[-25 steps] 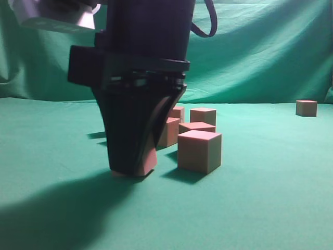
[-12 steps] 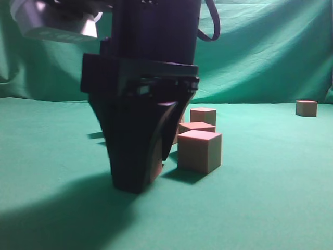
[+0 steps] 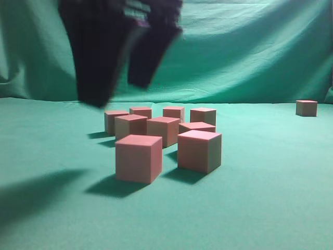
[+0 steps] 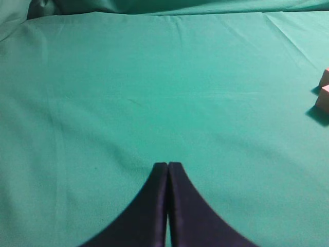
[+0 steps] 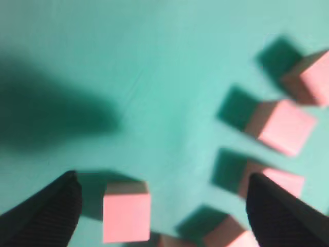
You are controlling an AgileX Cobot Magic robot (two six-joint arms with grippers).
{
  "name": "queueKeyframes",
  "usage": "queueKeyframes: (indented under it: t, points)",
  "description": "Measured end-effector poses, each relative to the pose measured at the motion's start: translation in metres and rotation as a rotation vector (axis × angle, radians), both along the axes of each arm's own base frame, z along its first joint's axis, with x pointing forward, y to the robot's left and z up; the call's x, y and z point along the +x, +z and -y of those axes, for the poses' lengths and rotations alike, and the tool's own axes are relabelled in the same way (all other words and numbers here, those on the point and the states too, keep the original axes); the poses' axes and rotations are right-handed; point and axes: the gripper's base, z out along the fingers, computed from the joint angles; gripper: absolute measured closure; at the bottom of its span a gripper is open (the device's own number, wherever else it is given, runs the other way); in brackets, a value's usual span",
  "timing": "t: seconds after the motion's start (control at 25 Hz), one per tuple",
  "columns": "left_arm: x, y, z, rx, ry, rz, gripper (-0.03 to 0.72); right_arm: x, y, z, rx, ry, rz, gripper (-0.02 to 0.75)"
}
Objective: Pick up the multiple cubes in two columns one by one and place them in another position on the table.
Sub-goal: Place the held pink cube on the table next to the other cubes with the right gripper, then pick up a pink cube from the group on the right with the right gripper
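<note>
Several reddish-pink cubes stand grouped on the green table (image 3: pixel 270 208). The nearest two are a front-left cube (image 3: pixel 138 158) and a front-right cube (image 3: pixel 199 150), with several more behind them (image 3: pixel 163 130). My right gripper (image 3: pixel 117 92) hangs blurred above the group, open and empty. In the right wrist view its fingers (image 5: pixel 51 206) are spread wide over the front-left cube (image 5: pixel 126 216), which stands free on the cloth. My left gripper (image 4: pixel 167 165) is shut and empty over bare cloth, and two cubes (image 4: pixel 324 98) show at that view's right edge.
One lone cube (image 3: pixel 306 108) stands far back on the right. Green cloth (image 3: pixel 250 47) hangs as a backdrop behind the table. Bare cloth stretches in front of the group and to its right.
The right gripper opened, let go of the front-left cube on the cloth and rose up and left. That cube and those behind it now show in full.
</note>
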Motion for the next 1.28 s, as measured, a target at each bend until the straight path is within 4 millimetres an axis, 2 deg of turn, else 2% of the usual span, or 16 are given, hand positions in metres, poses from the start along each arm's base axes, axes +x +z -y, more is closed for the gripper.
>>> queueKeyframes:
  t: [0.16,0.28,0.4,0.52,0.76,0.88,0.96,1.12,1.28]
  points:
    - [0.000,0.000,0.000,0.000,0.000,0.000,0.688,0.003,0.050,-0.005,0.138,-0.049,0.073,0.145]
    - [0.000,0.000,0.000,0.000,0.000,0.000,0.688,0.008,0.091,0.003,0.235,-0.111,0.134,0.145]
    - [0.000,0.000,0.000,0.000,0.000,0.000,0.688,0.023,0.124,0.029,0.287,-0.261,0.198,0.145]
    - [0.000,0.000,0.000,0.000,0.000,0.000,0.688,0.048,0.139,0.068,0.285,-0.467,0.247,0.145]
    - [0.000,0.000,0.000,0.000,0.000,0.000,0.688,0.104,0.133,0.160,0.233,-0.902,0.236,0.145]
    - [0.000,0.000,0.000,0.000,0.000,0.000,0.688,0.128,0.123,0.208,0.222,-1.082,0.226,0.145]
    - [0.000,0.000,0.000,0.000,0.000,0.000,0.688,0.143,0.113,0.231,0.231,-1.157,0.230,0.145]
    - [0.000,0.000,0.000,0.000,0.000,0.000,0.688,0.176,0.081,0.265,0.230,-1.263,0.216,0.145]
    - [0.000,0.000,0.000,0.000,0.000,0.000,0.688,0.212,0.046,0.285,0.218,-1.343,0.149,0.145]
